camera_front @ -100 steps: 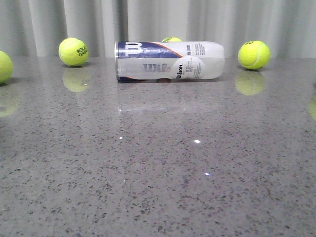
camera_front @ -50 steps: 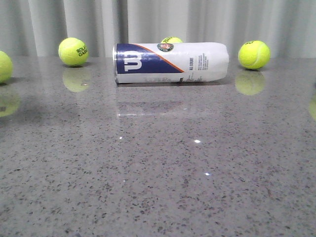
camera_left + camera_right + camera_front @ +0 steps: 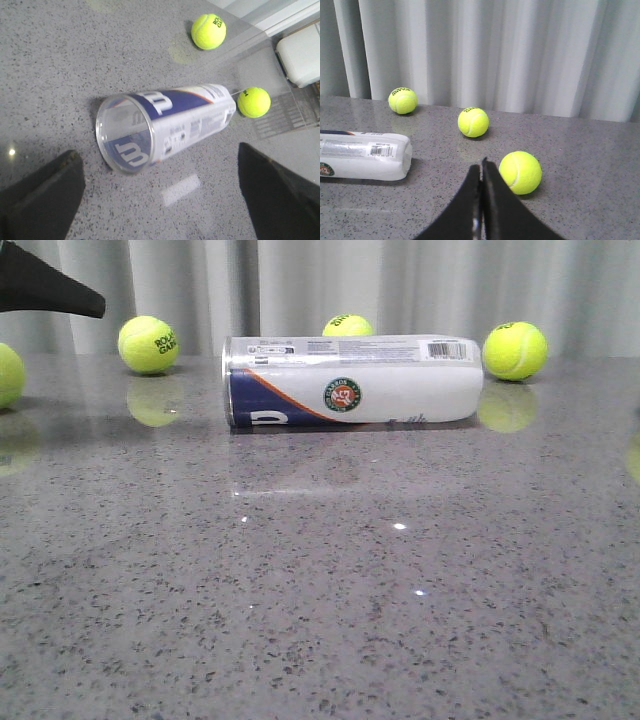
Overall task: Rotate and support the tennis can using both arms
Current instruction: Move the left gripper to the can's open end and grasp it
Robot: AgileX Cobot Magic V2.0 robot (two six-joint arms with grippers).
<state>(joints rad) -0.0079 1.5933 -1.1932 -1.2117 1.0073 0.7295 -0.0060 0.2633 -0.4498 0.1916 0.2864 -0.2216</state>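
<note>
Clear cylindrical tennis can [image 3: 352, 381] lying on speckled stone table [image 3: 320, 590]; left tool [image 3: 160, 200] released, right tool [image 3: 481, 200] clenched empty.

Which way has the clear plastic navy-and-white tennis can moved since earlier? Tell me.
Yes. The tennis can rolled toward the camera, its end nearer the right yellow-green ball.

Clear plastic tennis can [image 3: 350, 380]: glossy, smooth; printed navy-and-white label.
Grey speckled stone surface [image 3: 320, 590]: polished, reflective.
Yellow-green tennis balls [image 3: 148, 344]: fuzzy felt, matt.
Pale curtain [image 3: 495, 50]: pleated cloth, matt.
</note>
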